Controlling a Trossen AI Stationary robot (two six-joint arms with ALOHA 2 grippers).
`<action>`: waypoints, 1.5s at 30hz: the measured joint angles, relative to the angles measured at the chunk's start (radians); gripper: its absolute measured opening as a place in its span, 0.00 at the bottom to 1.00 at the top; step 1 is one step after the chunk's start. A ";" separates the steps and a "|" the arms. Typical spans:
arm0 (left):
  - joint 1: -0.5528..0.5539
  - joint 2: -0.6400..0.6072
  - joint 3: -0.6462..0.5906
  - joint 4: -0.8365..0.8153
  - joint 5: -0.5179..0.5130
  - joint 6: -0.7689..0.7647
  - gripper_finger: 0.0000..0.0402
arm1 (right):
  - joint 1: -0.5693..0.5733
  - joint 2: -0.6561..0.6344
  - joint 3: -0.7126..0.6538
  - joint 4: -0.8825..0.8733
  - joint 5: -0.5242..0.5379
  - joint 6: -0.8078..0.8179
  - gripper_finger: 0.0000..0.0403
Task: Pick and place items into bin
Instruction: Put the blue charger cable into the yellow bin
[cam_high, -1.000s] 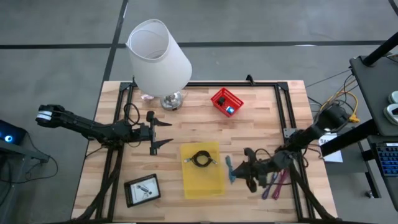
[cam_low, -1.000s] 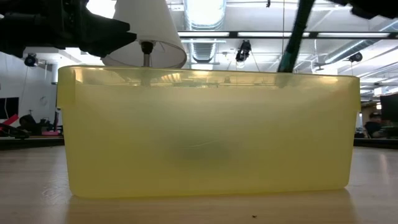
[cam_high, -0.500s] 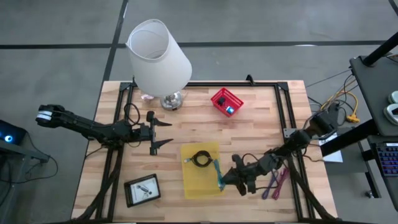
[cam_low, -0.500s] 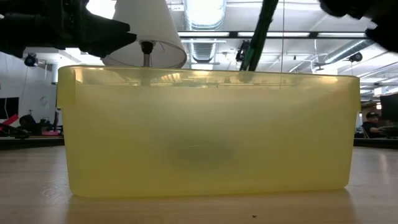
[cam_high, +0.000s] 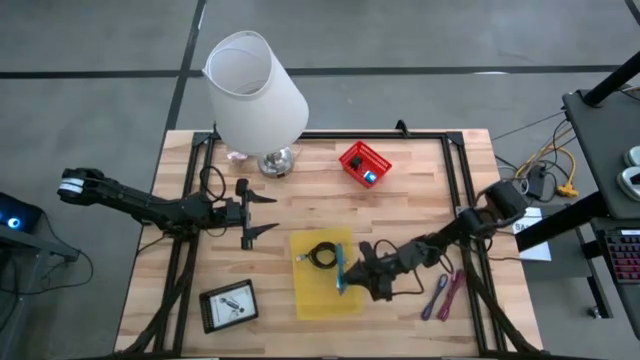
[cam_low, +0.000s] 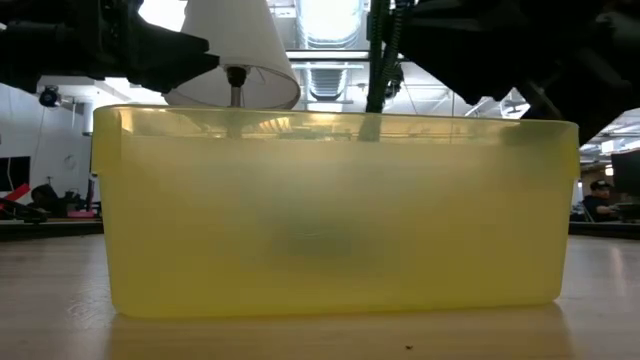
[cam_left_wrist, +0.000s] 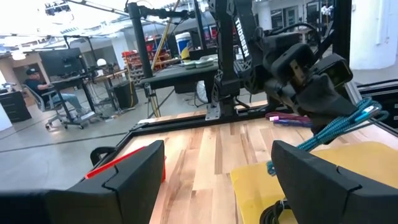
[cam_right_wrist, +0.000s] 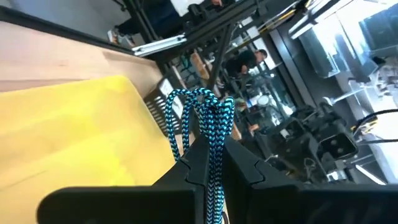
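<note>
Right gripper (cam_high: 347, 275), clamped on the teal cord (cam_high: 342, 268), hangs over the yellow bin (cam_high: 312, 293) at lower centre

I note the bin (cam_high: 322, 292) as translucent yellow. The cable (cam_right_wrist: 208, 124) is braided teal with a black zigzag pattern. The coiled cable (cam_high: 322, 255) in the bin is black. The small basket (cam_high: 363, 163) is red, the lamp shade (cam_high: 255, 90) white, the table (cam_high: 320, 195) pale wood. The strips (cam_high: 445, 295) are pink-purple.
</note>
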 joint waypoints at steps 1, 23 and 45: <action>0.000 0.000 0.000 0.000 0.000 0.000 0.69 | -0.007 0.000 0.000 -0.001 -0.011 0.012 0.03; 0.000 0.000 0.000 0.000 0.000 0.000 0.69 | -0.028 -0.002 0.006 -0.014 -0.027 0.090 0.03; 0.000 0.000 0.000 0.000 0.000 0.000 0.69 | -0.028 -0.002 0.039 -0.013 -0.017 0.171 0.27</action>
